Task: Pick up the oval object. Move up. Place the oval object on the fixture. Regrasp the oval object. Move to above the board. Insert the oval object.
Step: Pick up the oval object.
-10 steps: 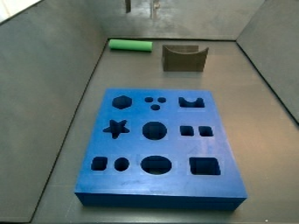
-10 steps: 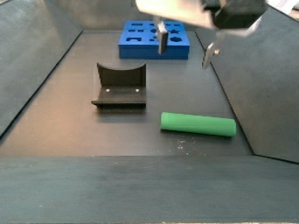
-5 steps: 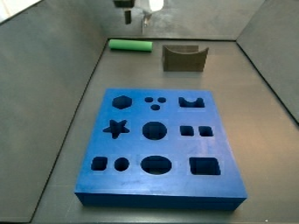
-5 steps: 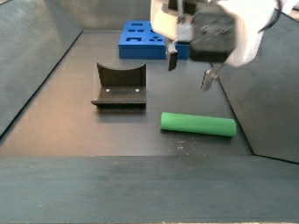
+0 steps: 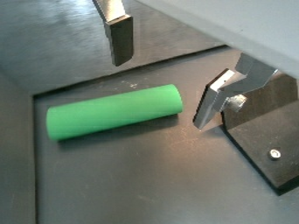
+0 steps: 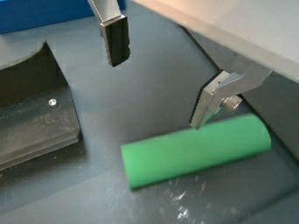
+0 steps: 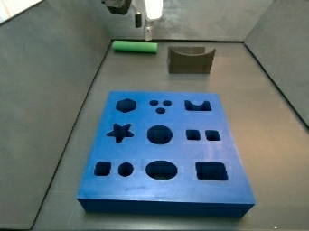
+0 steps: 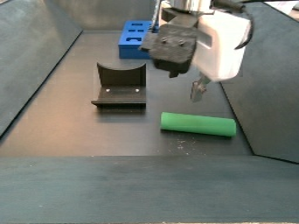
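I judge step one, pick-up, pending. Gripper (image 5: 163, 74) wide open, empty, hovers above oval object (image 5: 114, 111), which lies on floor beside fixture (image 8: 119, 86). Next: descend, straddle, close.
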Available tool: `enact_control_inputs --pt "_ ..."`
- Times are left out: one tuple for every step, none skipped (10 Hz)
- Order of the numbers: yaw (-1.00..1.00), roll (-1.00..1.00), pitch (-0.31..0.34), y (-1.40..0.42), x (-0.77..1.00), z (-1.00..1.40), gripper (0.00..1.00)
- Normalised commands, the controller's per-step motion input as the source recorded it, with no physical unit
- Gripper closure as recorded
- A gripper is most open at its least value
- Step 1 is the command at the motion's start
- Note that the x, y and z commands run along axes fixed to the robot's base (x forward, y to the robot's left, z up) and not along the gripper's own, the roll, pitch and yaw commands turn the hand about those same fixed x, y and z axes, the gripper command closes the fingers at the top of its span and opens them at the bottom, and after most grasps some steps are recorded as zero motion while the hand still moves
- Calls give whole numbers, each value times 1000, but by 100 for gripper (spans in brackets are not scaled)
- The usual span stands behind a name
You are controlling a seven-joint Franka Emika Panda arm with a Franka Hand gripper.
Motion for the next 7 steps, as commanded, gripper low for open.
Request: enact_control_inputs --pt "-711 -61 -230 243 131 -269 0" --pt "-714 -40 -241 151 103 -460 0" --pt "-669 -89 -294 200 83 -417 0" --pt "-671 -100 -304 200 71 -409 0" --pt "-686 -100 -299 189 83 -409 0" --pt "-677 -119 -323 186 106 -354 0" --pt "-669 -154 -347 197 106 -334 0"
